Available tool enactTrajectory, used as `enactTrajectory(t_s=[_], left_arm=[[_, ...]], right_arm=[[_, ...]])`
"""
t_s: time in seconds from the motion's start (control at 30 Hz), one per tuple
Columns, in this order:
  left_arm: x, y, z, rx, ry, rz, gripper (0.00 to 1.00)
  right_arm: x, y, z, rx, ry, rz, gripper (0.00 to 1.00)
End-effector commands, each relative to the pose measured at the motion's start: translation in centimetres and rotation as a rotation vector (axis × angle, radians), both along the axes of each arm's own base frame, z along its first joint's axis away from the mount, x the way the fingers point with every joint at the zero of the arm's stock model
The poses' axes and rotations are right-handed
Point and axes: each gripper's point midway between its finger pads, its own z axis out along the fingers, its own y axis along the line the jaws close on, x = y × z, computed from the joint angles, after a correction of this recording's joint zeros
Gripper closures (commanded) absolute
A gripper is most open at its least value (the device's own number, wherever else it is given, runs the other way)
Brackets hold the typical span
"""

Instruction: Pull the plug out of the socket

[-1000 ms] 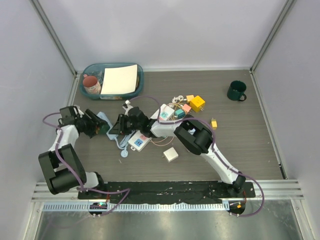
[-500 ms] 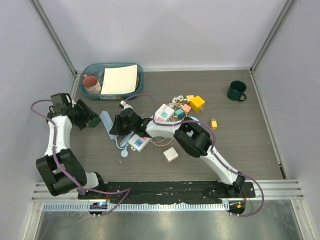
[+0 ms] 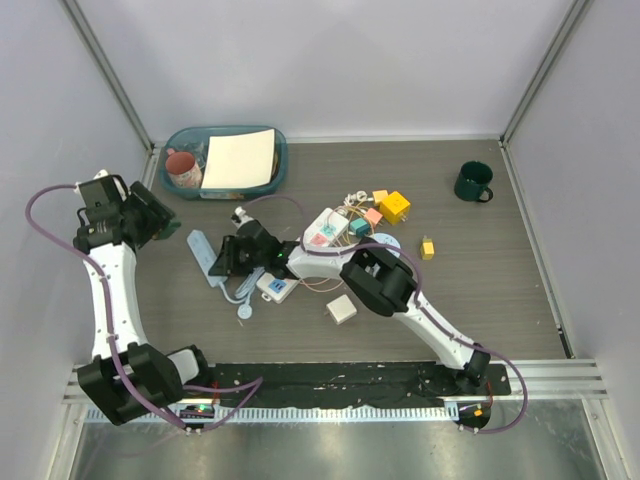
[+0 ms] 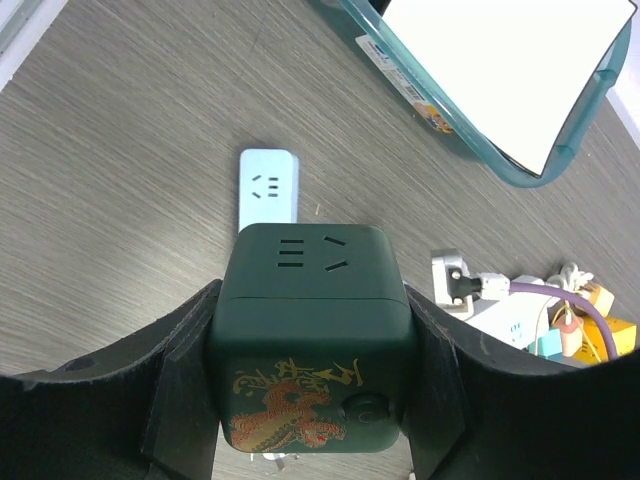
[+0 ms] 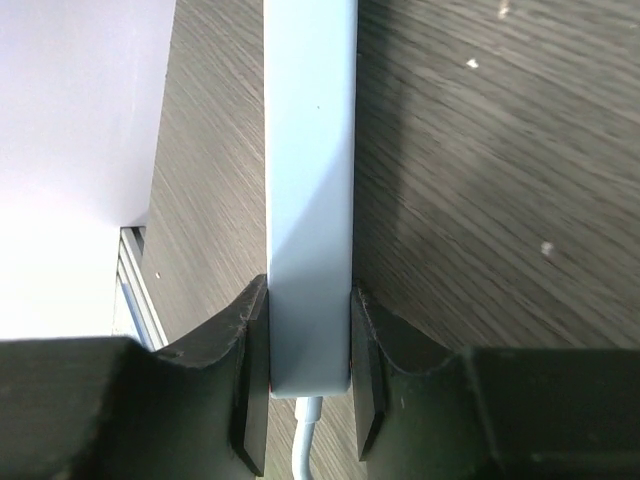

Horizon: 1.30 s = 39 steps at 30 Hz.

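Top external view has the plug (image 3: 341,309) held in the air by the left claw and apart from the socket (image 3: 325,231), which is in the right claw at the left of the counter. On the left wrist view the left claw (image 4: 312,375) is pinching the plug, a dark green cube (image 4: 312,330) with outlet slots, 1 end of the light-blue socket strip (image 4: 268,190) showing beyond it. The right claw (image 5: 310,375) is clamped on that strip's 2 long sides, near its cord end.
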Motion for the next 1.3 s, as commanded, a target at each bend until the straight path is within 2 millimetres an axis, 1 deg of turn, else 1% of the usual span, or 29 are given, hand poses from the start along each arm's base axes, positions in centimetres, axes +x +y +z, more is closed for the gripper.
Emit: enactTrajectory(t_s=[0.0, 0.07, 0.13, 0.17, 0.23, 0.27, 0.3, 0.33, 0.4, 0.47, 0.5, 0.53, 0.57, 0.6, 0.63, 0.7, 0.73, 0.77, 0.83, 0.87, 0.93, 0.97, 1.03, 1.07, 1.13, 1.17, 1.2, 1.23, 1.27], left_arm=[[0.3, -0.5, 2.3, 0.002, -0.088, -0.002, 1.0], [0.4, -0.9, 2.7, -0.014, -0.104, -0.018, 1.0], [0.4, -1.1, 3.1, -0.017, -0.114, -0.028, 1.0], [0.4, -1.2, 3.3, -0.017, -0.12, -0.031, 1.0], [0.5, -1.5, 3.8, -0.024, -0.132, -0.046, 1.0], [0.7, -1.6, 3.9, -0.026, -0.135, -0.052, 1.0], [0.8, -1.7, 4.2, -0.028, -0.14, -0.057, 1.0], [0.8, -1.8, 4.4, -0.029, -0.147, -0.063, 1.0], [1.0, -2.2, 4.8, -0.034, -0.157, -0.08, 1.0], [1.3, -2.7, 5.1, -0.035, -0.164, -0.106, 1.0], [1.5, -3.0, 5.4, -0.038, -0.171, -0.118, 1.0], [1.8, -3.6, 5.6, -0.051, -0.18, -0.147, 1.0], [2.1, -4.4, 5.6, -0.058, -0.185, -0.177, 1.0], [2.2, -5.0, 5.7, -0.064, -0.191, -0.194, 1.0], [2.5, -5.6, 5.9, -0.065, -0.199, -0.214, 1.0], [2.9, -8.2, 6.4, -0.047, -0.218, -0.297, 1.0], [3.1, -9.2, 6.6, -0.042, -0.218, -0.327, 1.0], [3.2, -11.7, 6.3, -0.043, -0.207, -0.394, 1.0], [3.4, -13.9, 6.2, -0.058, -0.21, -0.448, 1.0], [3.0, -17.1, 5.9, -0.077, -0.203, -0.532, 1.0], [3.1, -20.1, 5.6, -0.113, -0.221, -0.587, 1.0], [2.3, -22.7, 5.4, -0.132, -0.224, -0.654, 1.0], [2.1, -26.0, 4.8, -0.184, -0.234, -0.699, 1.0], [0.7, -29.1, 4.4, -0.21, -0.23, -0.776, 1.0], [0.2, -32.5, 3.4, -0.239, -0.233, -0.826, 1.0], [-1.5, -35.5, 3.3, -0.271, -0.231, -0.887, 1.0], [-2.0, -37.0, 3.3, -0.278, -0.241, -0.917, 1.0], [-2.0, -38.8, 2.1, -0.276, -0.223, -0.94, 1.0], [-3.6, -41.3, 1.8, -0.281, -0.212, -1.0, 1.0]], right_arm=[[-1.5, 1.6, 0.2, 0.0, 0.012, 0.062, 0.62], [-0.5, 1.2, 1.8, 0.003, -0.038, 0.056, 0.45], [0.6, 0.2, 2.8, 0.001, -0.07, 0.039, 0.37], [1.0, -0.1, 4.8, 0.024, -0.092, 0.039, 0.33], [1.7, -1.0, 5.9, 0.034, -0.116, 0.042, 0.16], [2.0, -1.4, 8.0, 0.056, -0.142, 0.037, 0.13], [2.4, -1.9, 8.7, 0.054, -0.168, 0.029, 0.1], [2.5, -2.5, 9.0, 0.046, -0.176, 0.023, 0.09], [3.6, -4.0, 12.0, 0.073, -0.21, -0.009, 0.09], [5.2, -6.5, 12.0, 0.05, -0.216, -0.069, 0.09], [5.7, -7.8, 14.7, 0.074, -0.242, -0.097, 0.09], [6.1, -9.4, 13.7, 0.038, -0.236, -0.133, 0.09], [6.4, -10.6, 14.4, 0.037, -0.246, -0.157, 0.09], [7.3, -12.8, 17.2, 0.061, -0.279, -0.203, 0.09], [7.1, -14.7, 16.5, 0.025, -0.283, -0.221, 0.09], [8.2, -18.3, 17.3, -0.018, -0.321, -0.313, 0.09], [7.4, -20.9, 19.0, -0.033, -0.344, -0.346, 0.09], [8.0, -23.2, 19.4, -0.079, -0.379, -0.423, 0.09], [7.0, -27.7, 21.8, -0.111, -0.424, -0.512, 0.09], [6.7, -29.5, 23.0, -0.128, -0.457, -0.55, 0.09], [6.3, -33.4, 23.8, -0.202, -0.491, -0.659, 0.09], [5.1, -35.4, 26.8, -0.164, -0.535, -0.709, 0.09], [4.2, -38.9, 28.1, -0.205, -0.572, -0.809, 0.09], [3.0, -40.8, 30.3, -0.168, -0.604, -0.855, 0.09], [1.8, -43.6, 31.5, -0.169, -0.629, -0.929, 0.09], [1.3, -44.5, 32.1, -0.165, -0.64, -0.948, 0.09], [0.0, -45.9, 33.7, -0.126, -0.66, -0.976, 0.09], [-0.5, -47.2, 33.9, -0.144, -0.663, -1.009, 0.08], [-1.1, -48.1, 34.5, -0.138, -0.667, -1.028, 0.09]])
